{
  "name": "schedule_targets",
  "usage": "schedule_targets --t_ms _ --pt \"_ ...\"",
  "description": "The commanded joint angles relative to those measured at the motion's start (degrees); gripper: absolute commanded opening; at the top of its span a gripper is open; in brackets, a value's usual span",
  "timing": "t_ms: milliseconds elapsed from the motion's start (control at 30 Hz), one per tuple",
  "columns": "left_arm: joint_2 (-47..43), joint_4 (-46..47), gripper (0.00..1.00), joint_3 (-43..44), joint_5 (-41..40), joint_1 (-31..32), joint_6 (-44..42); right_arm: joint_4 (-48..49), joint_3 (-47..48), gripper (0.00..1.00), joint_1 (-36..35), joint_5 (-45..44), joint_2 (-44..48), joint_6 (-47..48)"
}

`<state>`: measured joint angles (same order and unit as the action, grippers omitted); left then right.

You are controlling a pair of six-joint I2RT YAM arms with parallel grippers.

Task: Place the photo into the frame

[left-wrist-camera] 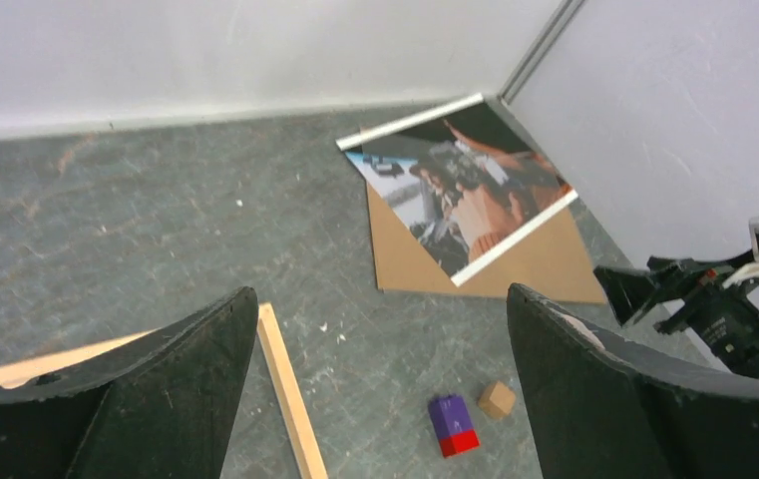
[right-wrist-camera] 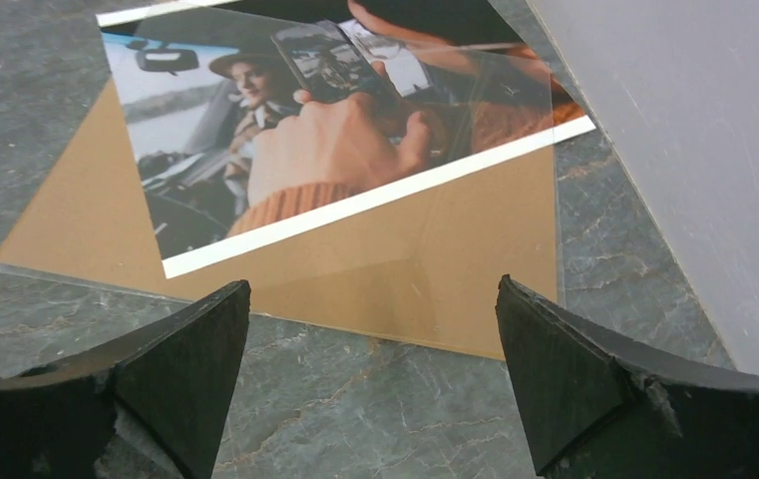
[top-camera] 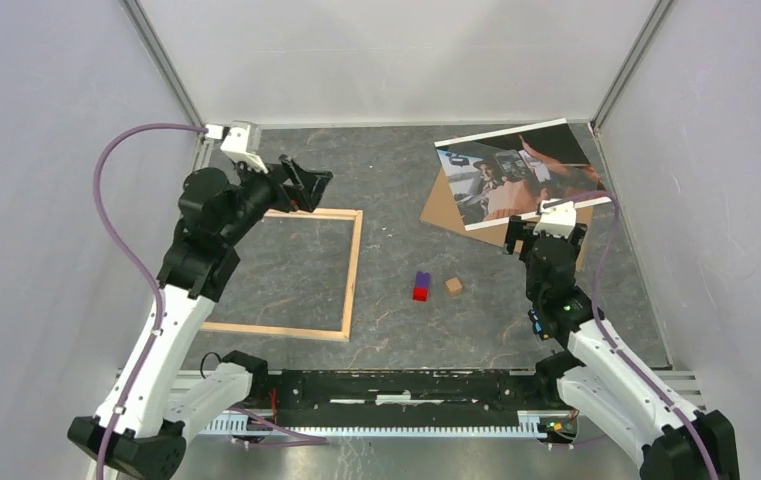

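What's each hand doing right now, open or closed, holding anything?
Left hand: open, holding nothing.
Right hand: open, holding nothing.

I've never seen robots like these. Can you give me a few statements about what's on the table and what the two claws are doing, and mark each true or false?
1. The photo already lies inside the frame. False: it is at the far right of the table, well apart from the frame on the left.
2. The photo rests on a brown board. True.
3. The left gripper and the right gripper are both open and hold nothing. True.
4. The red-and-purple block and the tan cube sit inside the frame. False: both are on the table outside it, between the frame and the board.
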<state>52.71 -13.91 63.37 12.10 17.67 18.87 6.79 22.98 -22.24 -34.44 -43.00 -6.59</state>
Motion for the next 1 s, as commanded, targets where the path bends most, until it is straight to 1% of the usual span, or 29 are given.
schedule_targets --t_ms 0,100,200,300,467,600,667,800,900,967 --pt "3.9 -4.9 1.00 0.2 -0.7 1.9 2.1 1.9 3.3 0.98 -0.1 -3.0 -3.3 -1.6" --pt "5.1 -6.1 1.00 0.5 -0.8 3.7 1.6 1.2 5.5 0.98 -0.1 -1.3 -7.0 1.5" --pt "6.5 -7.4 1.00 1.0 -0.8 5.2 1.4 0.7 7.8 0.98 -0.1 2.3 -11.2 5.8" --pt "7.7 -7.6 1.00 1.0 0.6 6.7 1.8 -1.1 10.4 0.98 1.4 4.4 -16.0 3.7" --pt "12.2 -9.4 1.00 2.1 3.5 9.1 2.4 -1.6 11.9 0.98 9.5 22.8 -22.9 -0.4" --pt "17.3 -13.0 1.00 4.2 4.8 10.4 3.4 1.6 9.7 0.98 19.6 37.6 -25.8 -5.3" --pt "20.0 -14.8 1.00 5.4 5.4 10.7 4.0 2.4 8.9 0.98 24.0 41.3 -26.7 -7.0" --pt "24.5 -15.8 1.00 6.4 9.5 11.7 5.2 1.6 9.4 0.98 31.2 44.1 -28.2 -8.5" --pt "25.9 -16.1 1.00 7.0 12.2 12.7 5.8 1.7 9.5 0.98 37.3 46.9 -28.9 -9.7" --pt "25.9 -15.4 1.00 6.5 12.3 13.3 6.2 1.6 9.5 0.98 41.1 47.9 -29.2 -10.0"
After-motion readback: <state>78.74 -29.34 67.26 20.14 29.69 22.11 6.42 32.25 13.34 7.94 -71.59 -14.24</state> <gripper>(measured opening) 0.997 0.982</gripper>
